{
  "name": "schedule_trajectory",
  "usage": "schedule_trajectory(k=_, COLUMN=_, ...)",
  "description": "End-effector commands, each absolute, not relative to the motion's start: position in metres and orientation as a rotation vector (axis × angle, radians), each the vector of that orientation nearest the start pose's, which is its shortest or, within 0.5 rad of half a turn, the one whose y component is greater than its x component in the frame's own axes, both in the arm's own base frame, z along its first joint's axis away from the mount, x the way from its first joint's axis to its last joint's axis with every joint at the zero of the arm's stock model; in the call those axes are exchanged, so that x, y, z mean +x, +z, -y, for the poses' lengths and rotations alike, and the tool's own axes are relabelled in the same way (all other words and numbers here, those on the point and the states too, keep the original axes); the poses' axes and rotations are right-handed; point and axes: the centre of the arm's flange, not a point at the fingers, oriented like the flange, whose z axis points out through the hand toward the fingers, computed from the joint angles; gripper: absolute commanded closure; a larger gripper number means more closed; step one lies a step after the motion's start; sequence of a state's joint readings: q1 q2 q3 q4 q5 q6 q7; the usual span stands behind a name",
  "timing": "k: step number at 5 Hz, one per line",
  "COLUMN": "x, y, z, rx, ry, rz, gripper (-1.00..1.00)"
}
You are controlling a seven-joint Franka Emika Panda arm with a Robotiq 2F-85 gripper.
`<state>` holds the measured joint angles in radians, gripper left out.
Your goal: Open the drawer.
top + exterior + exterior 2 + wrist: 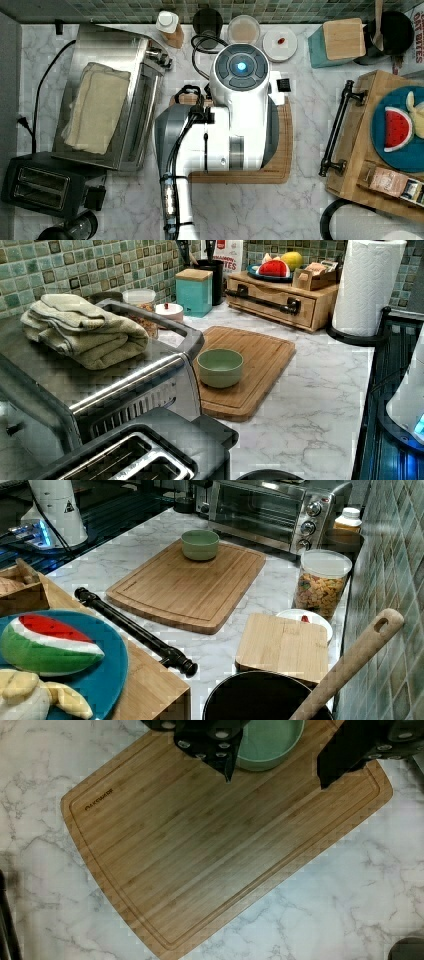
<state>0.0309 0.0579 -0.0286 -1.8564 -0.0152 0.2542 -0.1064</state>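
Bamboo cutting board [220, 855] bears an unreadable stamped mark.

A marbled white worktop [320, 390] carries a bamboo cutting board [190, 585] with a pale green bowl [200, 544] standing on its far end in the right view. Beyond the bowl in the right view stands a steel toaster oven [272, 510]; in the left view a folded beige towel [82, 330] lies on top of it, and a black toaster [135, 455] sits near the camera. A clear lidded jar of cereal [321, 582] stands by the tiled wall [395, 555], with a small white dish [312, 617] just beside it. A wood-topped teal block [194, 290] stands near the jar. A paper towel roll [367, 285] stands upright at the left view's right. A blue plate [107, 680] holds a toy watermelon slice [47, 645].
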Motion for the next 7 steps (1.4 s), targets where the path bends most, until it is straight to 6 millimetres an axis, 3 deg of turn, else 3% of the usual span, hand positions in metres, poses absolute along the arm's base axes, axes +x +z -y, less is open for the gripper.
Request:
schedule_trajectory(k=1, x=0.568, y=0.478, z=0.004, rx=-3.002, ry=0.125, rz=-1.062, gripper=-1.00)
schedule_trajectory(k=3, x=0.569, y=0.450, z=0.080, rx=-3.107, ry=0.038, rz=-0.738, gripper=-1.00)
schedule_trajectory(k=5, x=0.576, y=0.443, z=0.126, rx=-3.196, ry=0.019, rz=-0.617, gripper=-1.00)
schedule_trajectory(k=7, x=0.564, y=0.425, z=0.192, rx=-3.171, ry=-0.042, rz=-0.635, gripper=-1.00)
